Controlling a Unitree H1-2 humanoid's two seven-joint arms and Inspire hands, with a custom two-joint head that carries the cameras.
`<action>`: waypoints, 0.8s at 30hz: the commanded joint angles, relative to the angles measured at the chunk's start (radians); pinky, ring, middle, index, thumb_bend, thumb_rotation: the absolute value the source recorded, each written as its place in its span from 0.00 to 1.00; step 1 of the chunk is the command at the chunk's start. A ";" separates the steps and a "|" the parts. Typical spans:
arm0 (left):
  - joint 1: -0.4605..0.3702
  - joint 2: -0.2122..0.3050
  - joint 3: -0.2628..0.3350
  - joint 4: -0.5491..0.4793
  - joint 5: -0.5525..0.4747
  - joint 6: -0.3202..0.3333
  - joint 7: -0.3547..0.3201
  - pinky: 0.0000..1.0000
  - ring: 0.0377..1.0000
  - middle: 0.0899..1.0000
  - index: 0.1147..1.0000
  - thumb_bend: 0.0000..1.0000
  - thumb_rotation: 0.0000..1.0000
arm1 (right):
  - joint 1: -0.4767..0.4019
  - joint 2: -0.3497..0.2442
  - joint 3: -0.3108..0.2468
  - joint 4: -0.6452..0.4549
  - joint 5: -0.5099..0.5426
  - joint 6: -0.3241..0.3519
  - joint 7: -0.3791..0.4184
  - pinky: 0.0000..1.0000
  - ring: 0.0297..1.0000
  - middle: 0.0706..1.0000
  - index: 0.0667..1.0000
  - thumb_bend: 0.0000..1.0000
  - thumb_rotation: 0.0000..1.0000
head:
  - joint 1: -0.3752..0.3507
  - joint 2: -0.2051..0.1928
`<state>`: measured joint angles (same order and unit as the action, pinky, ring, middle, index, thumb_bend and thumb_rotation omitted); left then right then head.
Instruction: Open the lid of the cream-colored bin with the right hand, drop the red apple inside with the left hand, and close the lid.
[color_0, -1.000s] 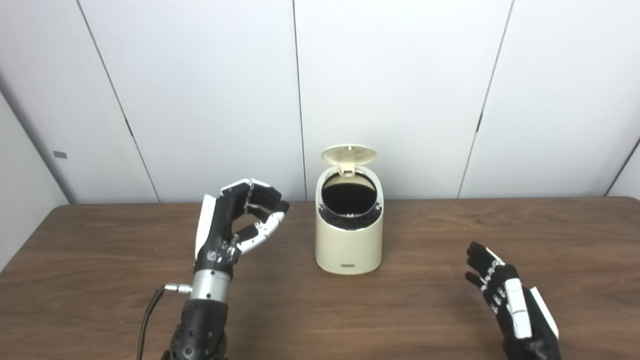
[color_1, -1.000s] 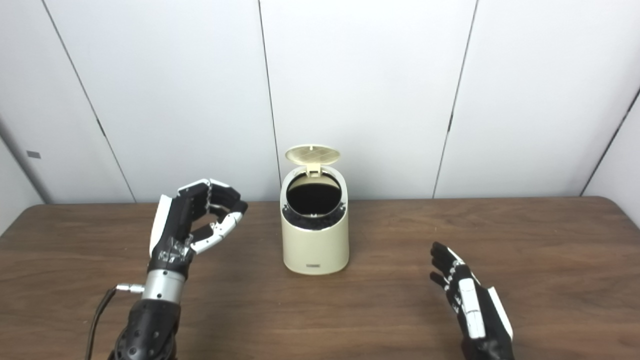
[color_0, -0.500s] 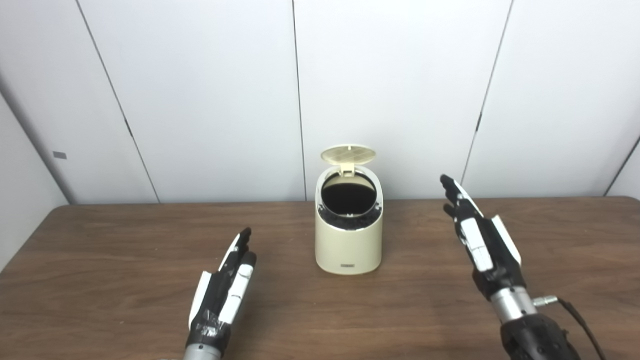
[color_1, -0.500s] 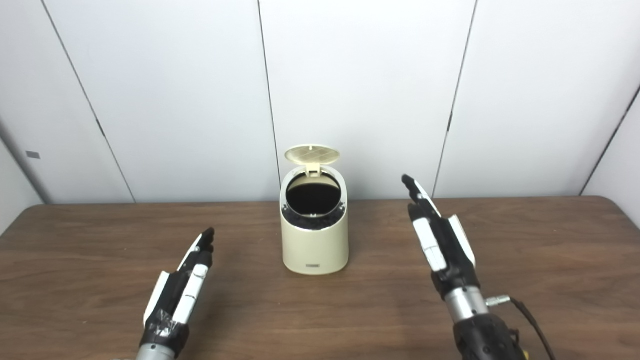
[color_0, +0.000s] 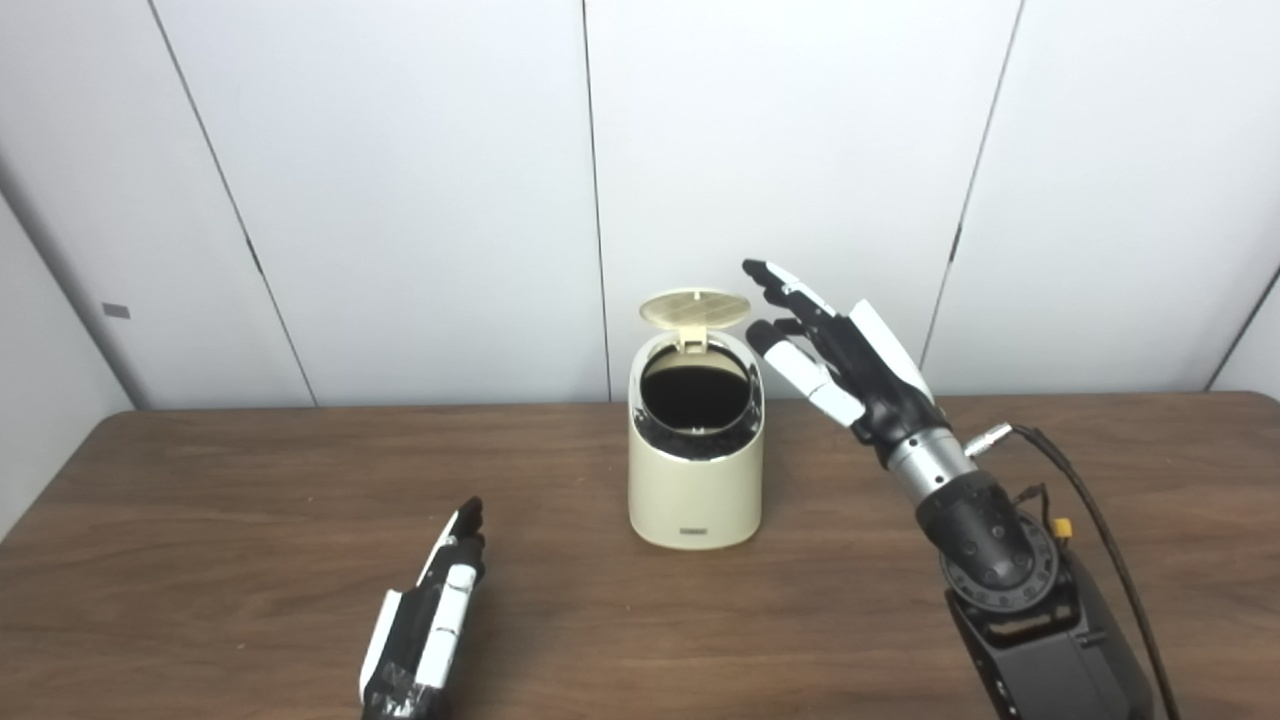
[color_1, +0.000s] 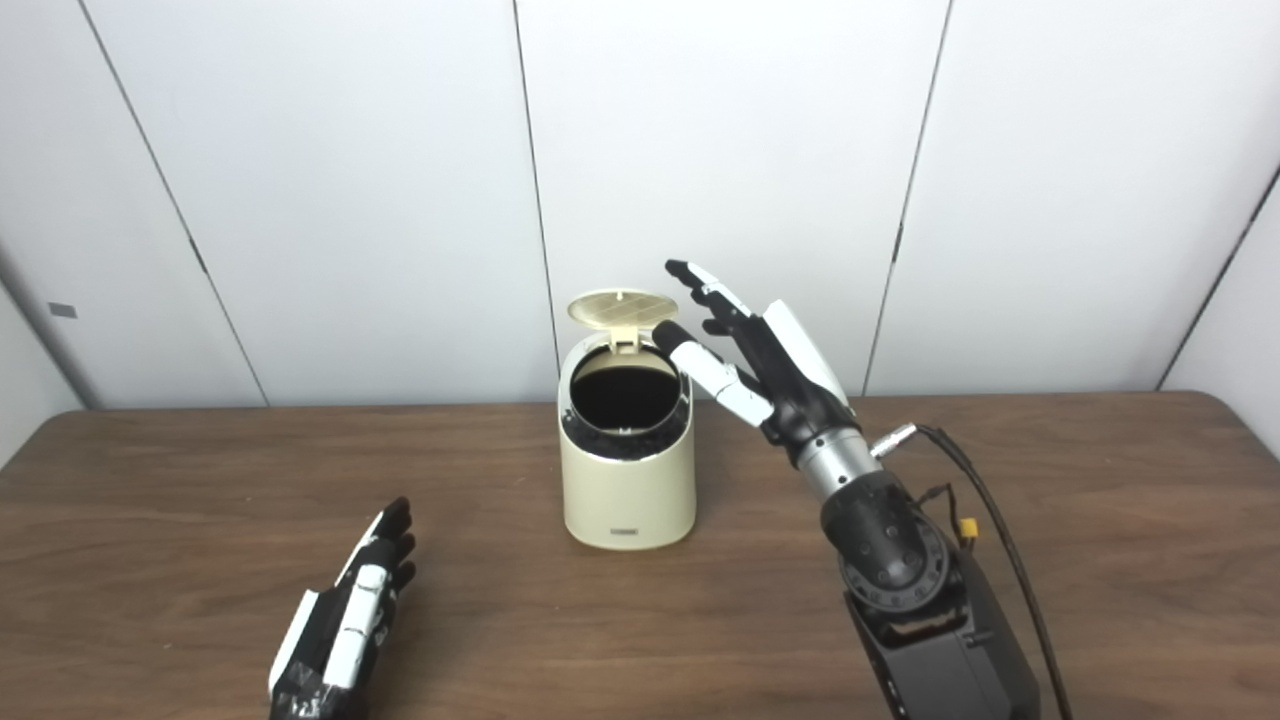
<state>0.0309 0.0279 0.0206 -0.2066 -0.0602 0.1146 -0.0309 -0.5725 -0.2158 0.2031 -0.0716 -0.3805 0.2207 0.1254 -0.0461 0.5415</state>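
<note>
Cream-colored bin upright at mid-tabletop, its hinged lid raised; no apple is visible. Right hand, fingers spread and empty, hovers just beside the lid. Left hand hovers edge-on above the table, released. The lid looks light and rigid; press its top edge down.

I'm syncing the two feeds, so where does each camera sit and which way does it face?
Left eye view: on the head, looking forward and down at the table; the bin sits right of centre; left hand and right hand show.
Right eye view: beside it, facing likewise; the bin sits left of centre.
Shared: the bin, its raised lid, both hands.
</note>
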 joint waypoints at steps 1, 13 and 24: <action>-0.013 -0.008 0.000 -0.032 -0.013 -0.024 -0.001 1.00 1.00 1.00 1.00 0.64 0.88 | -0.080 -0.013 0.013 -0.006 -0.041 -0.036 0.003 0.95 0.97 0.97 0.92 0.54 1.00 | -0.001 0.001; -0.015 -0.024 -0.004 -0.041 -0.034 -0.013 -0.014 1.00 1.00 1.00 1.00 0.65 0.87 | -0.138 -0.050 0.100 0.043 -0.218 -0.067 0.021 0.94 1.00 1.00 0.90 0.61 1.00 | 0.007 0.004; -0.022 -0.043 -0.002 -0.022 0.004 -0.067 0.021 0.99 0.99 0.99 0.95 0.59 0.89 | -0.106 -0.091 0.113 0.008 -0.295 -0.132 0.020 0.96 1.00 1.00 0.90 0.58 1.00 | 0.013 0.007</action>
<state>0.0316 -0.0086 0.0170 -0.2134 -0.0628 0.0955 -0.0152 -0.6453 -0.2922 0.3232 -0.0328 -0.6611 0.1257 0.1605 -0.0322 0.5476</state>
